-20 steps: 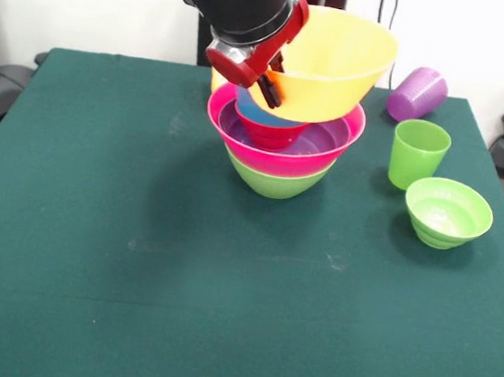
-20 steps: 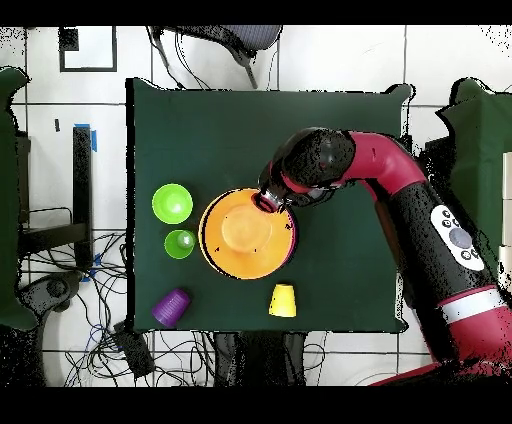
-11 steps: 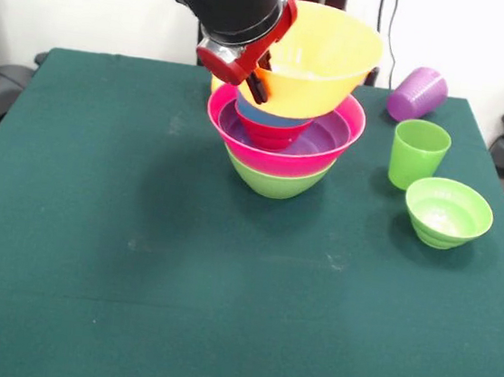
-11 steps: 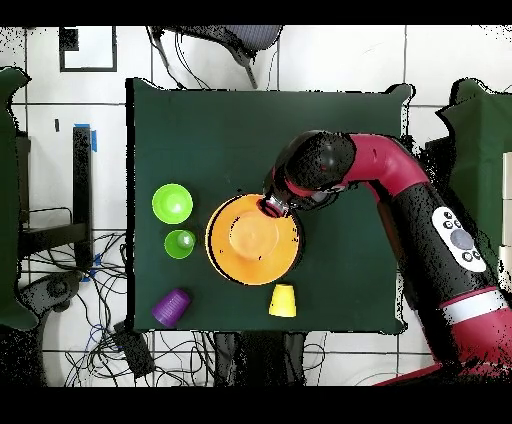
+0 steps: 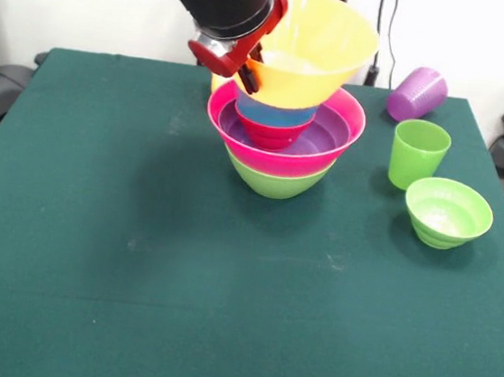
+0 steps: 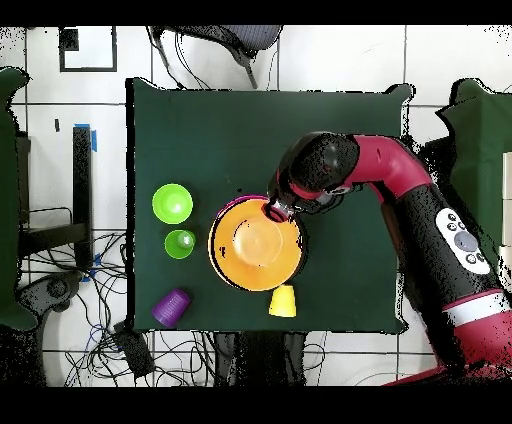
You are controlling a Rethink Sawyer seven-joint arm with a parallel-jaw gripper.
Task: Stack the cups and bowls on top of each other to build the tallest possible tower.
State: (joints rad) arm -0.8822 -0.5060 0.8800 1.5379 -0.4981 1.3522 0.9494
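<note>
Green table (image 5: 88, 270). Large orange bowl (image 5: 318, 46) is pinched at its rim by the gripper (image 5: 238, 67), jaws closed on the wall, held tilted above the tower (image 5: 283, 142), likely lining up to nest. Tower: green base, pink, purple, red, blue. Off to the side, unused: light green bowl (image 5: 448, 213), green cup (image 5: 418, 153), purple cup (image 5: 418, 94) on its side, yellow cup (image 6: 283, 300).

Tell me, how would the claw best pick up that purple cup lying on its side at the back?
Probably across its ribbed side wall, coming straight down from above. The purple cup lies tipped over near the table's corner, so its rim faces sideways and offers no edge to pinch from the top, while its narrow round body would likely fit between the fingers.
</note>
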